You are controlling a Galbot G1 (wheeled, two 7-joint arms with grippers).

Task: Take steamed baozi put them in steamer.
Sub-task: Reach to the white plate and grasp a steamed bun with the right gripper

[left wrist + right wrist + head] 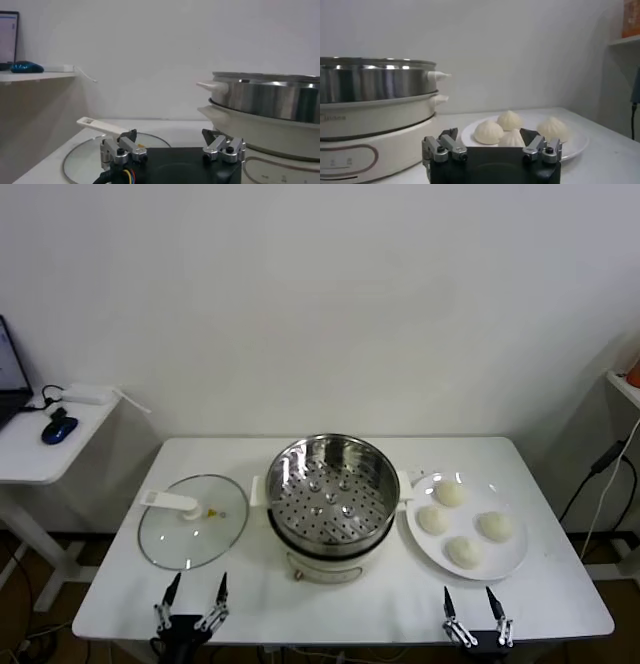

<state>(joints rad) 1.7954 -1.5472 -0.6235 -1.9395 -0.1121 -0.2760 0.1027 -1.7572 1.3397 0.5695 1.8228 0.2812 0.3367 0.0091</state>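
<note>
Several cream-white baozi (pixel 465 523) lie on a white plate (pixel 515 559) at the right of the table; they also show in the right wrist view (pixel 489 132). The shiny steel steamer (pixel 331 484), with its perforated tray bare, stands on its white base in the table's middle; it shows too in the left wrist view (pixel 270 97) and the right wrist view (pixel 370 82). My left gripper (pixel 196 587) is open and empty at the front edge, near the lid. My right gripper (pixel 468 596) is open and empty at the front edge, just short of the plate.
A glass lid (pixel 192 520) with a white handle lies flat left of the steamer. A side table (pixel 45 449) at the far left carries a blue mouse (pixel 58 427). A cable (pixel 600 474) hangs beyond the table's right edge.
</note>
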